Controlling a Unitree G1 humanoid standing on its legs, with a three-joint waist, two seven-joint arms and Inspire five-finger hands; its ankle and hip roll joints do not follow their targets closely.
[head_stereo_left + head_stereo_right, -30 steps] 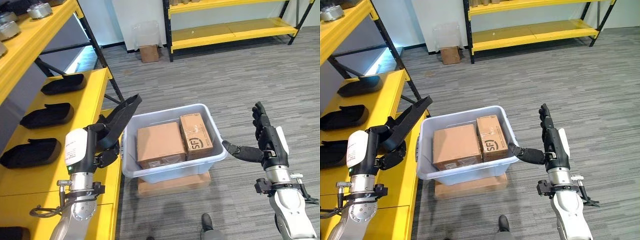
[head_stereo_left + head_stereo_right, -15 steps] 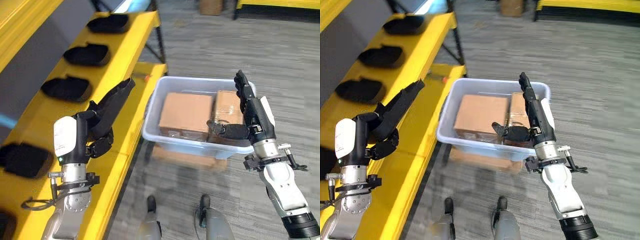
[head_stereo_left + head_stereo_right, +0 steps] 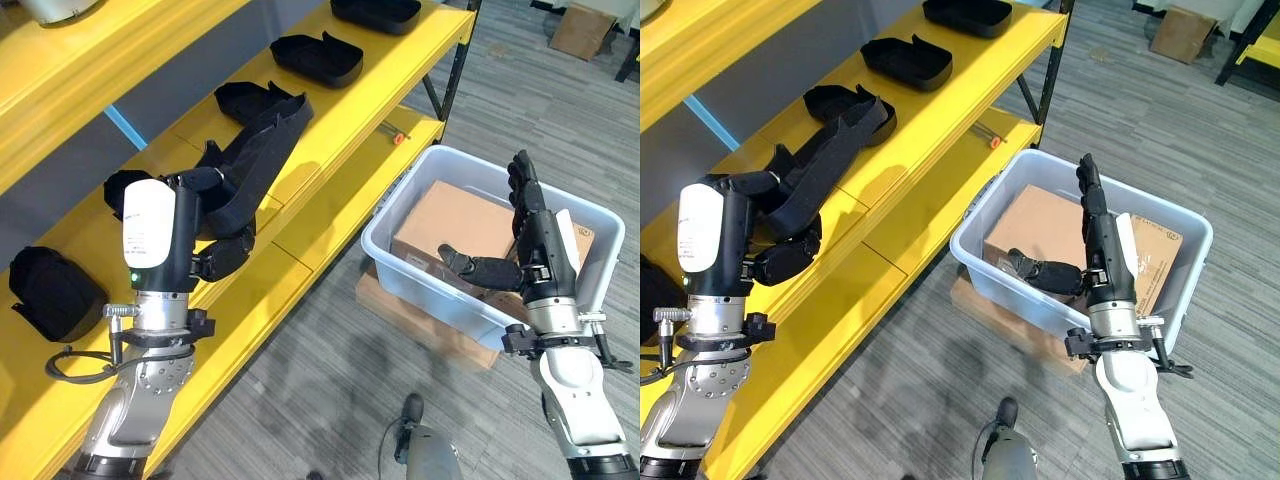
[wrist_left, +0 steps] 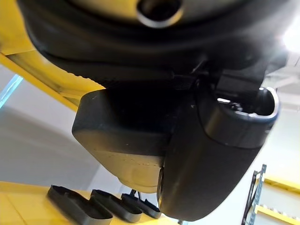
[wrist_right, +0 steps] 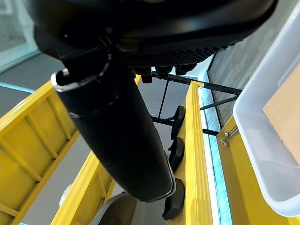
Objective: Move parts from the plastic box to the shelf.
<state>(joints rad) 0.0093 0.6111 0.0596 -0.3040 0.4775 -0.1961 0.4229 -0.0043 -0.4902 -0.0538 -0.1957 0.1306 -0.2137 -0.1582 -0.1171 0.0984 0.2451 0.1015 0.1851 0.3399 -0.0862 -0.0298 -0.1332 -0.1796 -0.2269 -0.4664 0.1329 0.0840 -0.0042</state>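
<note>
Holding a long black part (image 3: 262, 150) in the left hand (image 3: 215, 225), fingers curled round its lower end, raised over the yellow shelf (image 3: 330, 140) beside the black parts (image 3: 318, 58) already lying there, probably for setting it down in the row. Keeping the right hand (image 3: 530, 240) with fingers straight above the plastic box (image 3: 420, 270), near the shelf, probably ready for reaching in.
</note>
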